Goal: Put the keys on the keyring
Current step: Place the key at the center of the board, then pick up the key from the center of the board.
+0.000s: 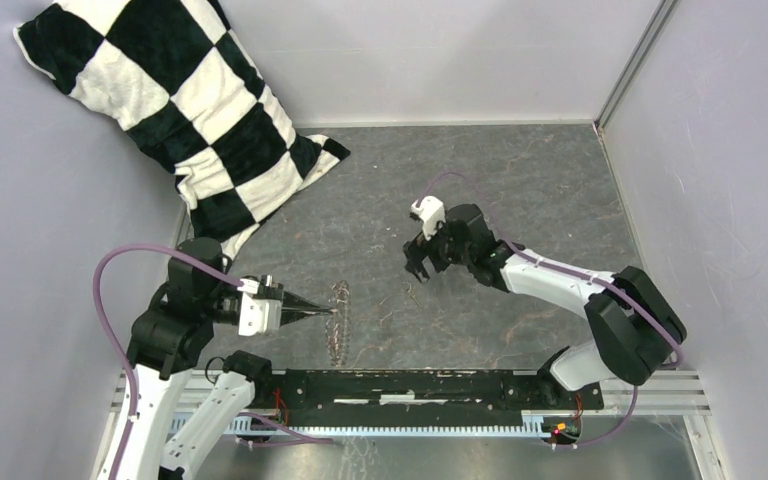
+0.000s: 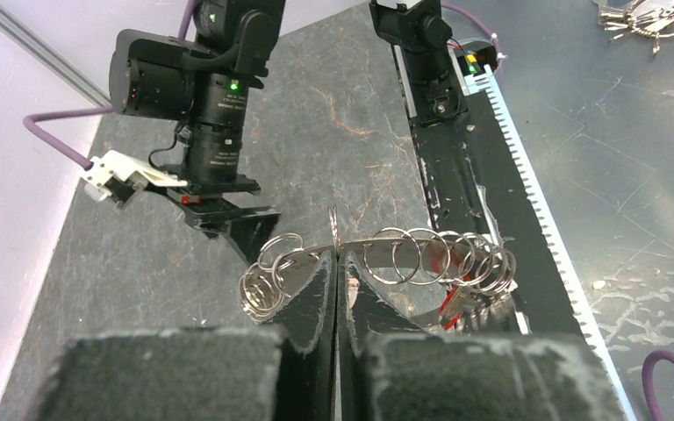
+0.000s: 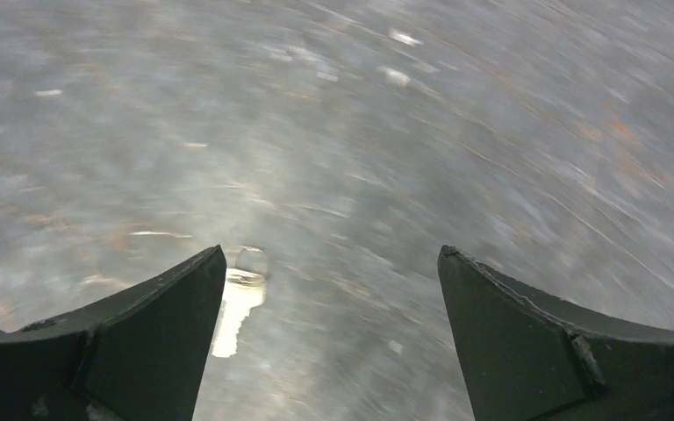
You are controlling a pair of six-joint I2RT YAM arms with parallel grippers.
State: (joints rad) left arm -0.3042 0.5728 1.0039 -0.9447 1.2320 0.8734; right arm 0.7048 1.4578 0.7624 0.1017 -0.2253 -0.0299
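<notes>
Beside one spread jaw, the key

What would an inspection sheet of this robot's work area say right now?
Surface: grey marbled tabletop, no spills seen.
Job's things: keyring held up by one ring, with its red tag; key lying loose on the tabletop, blurred.
Clutter: black-and-white checked pillow in the far left corner; another bunch of metal rings beyond the rail.
Grippers: left gripper, fingers shut on the keyring; right gripper, fingers open above the key, holding nothing.
Cables: purple cables on both arms, no snags seen.
Surroundings: pale walls on three sides; black rail at the near edge.
</notes>
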